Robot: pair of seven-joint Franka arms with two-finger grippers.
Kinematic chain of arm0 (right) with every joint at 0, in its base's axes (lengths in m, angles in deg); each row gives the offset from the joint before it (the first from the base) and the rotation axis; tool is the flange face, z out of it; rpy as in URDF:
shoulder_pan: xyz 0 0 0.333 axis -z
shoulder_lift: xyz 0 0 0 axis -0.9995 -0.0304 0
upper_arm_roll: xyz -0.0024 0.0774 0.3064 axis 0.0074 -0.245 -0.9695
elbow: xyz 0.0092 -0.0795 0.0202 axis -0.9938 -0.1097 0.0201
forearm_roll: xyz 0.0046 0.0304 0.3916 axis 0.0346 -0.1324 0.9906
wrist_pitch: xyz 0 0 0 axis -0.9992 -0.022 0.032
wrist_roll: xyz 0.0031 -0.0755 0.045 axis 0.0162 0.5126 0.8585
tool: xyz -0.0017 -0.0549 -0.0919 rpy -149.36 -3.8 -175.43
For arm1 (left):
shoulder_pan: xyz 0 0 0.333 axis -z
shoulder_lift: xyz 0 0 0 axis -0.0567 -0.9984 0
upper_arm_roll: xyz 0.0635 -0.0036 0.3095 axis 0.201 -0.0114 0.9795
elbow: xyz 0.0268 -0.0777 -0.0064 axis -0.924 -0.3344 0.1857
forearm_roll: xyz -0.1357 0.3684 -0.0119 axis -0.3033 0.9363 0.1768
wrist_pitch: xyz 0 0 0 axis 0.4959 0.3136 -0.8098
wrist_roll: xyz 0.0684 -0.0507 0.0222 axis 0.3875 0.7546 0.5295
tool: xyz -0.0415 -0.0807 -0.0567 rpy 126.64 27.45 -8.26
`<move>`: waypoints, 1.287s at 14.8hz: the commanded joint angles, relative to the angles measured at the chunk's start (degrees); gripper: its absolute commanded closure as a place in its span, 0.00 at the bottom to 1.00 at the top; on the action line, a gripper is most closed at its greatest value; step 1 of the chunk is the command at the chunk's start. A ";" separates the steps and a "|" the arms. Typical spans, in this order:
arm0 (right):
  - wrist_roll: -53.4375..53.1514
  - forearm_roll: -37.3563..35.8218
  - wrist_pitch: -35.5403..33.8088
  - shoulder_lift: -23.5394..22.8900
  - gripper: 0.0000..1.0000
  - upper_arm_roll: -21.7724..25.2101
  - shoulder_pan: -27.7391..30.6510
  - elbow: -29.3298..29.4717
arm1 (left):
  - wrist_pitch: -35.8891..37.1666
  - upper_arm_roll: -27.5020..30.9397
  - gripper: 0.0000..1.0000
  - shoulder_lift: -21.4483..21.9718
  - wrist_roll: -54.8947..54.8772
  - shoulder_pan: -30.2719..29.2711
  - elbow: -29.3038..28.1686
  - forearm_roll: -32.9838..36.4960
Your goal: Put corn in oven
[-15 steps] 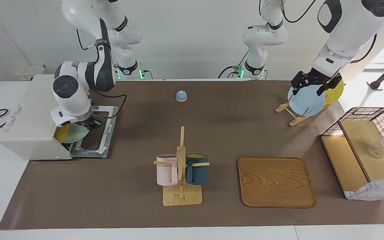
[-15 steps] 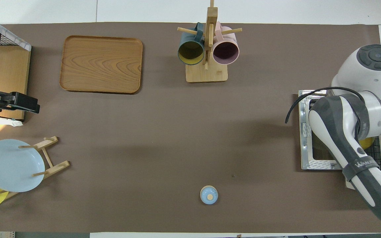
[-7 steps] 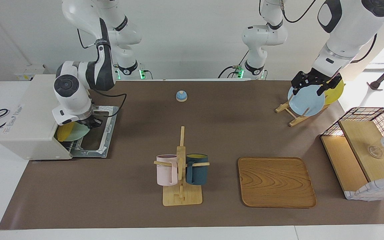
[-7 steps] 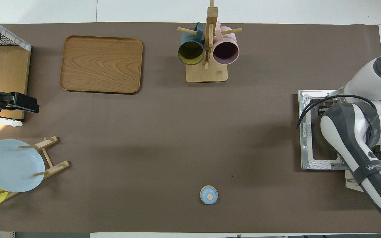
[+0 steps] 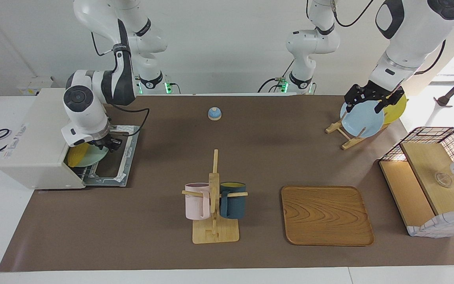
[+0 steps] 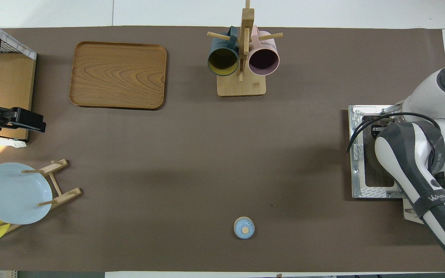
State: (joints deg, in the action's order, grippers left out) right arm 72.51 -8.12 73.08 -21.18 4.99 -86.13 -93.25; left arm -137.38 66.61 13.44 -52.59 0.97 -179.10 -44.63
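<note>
- Presently, the oven (image 5: 34,146) stands at the right arm's end of the counter (image 5: 164,165), with its door (image 5: 118,157) folded down flat onto the counter surface.
- Corn (image 5: 76,154): a yellow cob lies inside the oven mouth, on a pale green plate (image 5: 93,156) that rests on the wire rack.
- Right pincer (image 5: 108,144): positioned at the oven opening, just above the plate and over the lowered door. Its fingers are partly open; from where I stand I cannot tell whether they touch the corn.
- In the overhead view the right arm covers most of the oven opening, so the corn is hidden there; only the door frame (image 6: 361,154) shows.
- Left pincer (image 5: 373,100): held high between the plate rack and the basket shelf at the left arm's end of the counter; this arm waits. Its fingers are fully open.
- Blue plate and yellow plate (image 5: 396,108): both stand upright in a wooden plate rack (image 5: 339,132).
- Mug tree (image 5: 214,213): stands mid-counter, with a pink mug (image 5: 196,201) and a dark teal mug (image 5: 233,200) hung on its pegs.
- Wooden tray (image 5: 326,215): lies beside the mug tree, toward the left arm's end.
- Blue bell (image 5: 214,113): sits nearer to the robots than the mug tree.
- Basket shelf (image 5: 432,181): stands at the left arm's end of the counter.
</note>
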 commanded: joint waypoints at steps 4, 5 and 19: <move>-0.58 4.31 -5.19 0.14 0.54 -2.40 -3.53 6.18 | -0.71 -0.38 0.00 1.25 -0.48 -0.44 -1.23 0.76; -2.68 5.46 -4.06 0.05 0.63 -2.49 -4.67 5.93 | -0.71 -0.38 0.00 1.25 -0.48 -0.44 -1.23 0.67; -5.25 7.05 19.50 0.75 1.00 -2.40 -7.32 -13.40 | -0.71 -0.38 0.00 1.25 -0.48 -0.44 -1.23 0.67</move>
State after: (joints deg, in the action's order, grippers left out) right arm 67.07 -1.79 91.28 -21.57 2.96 -94.54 -104.41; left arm -137.38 66.60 13.44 -52.59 0.96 -179.10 -44.63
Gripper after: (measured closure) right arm 0.991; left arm 0.000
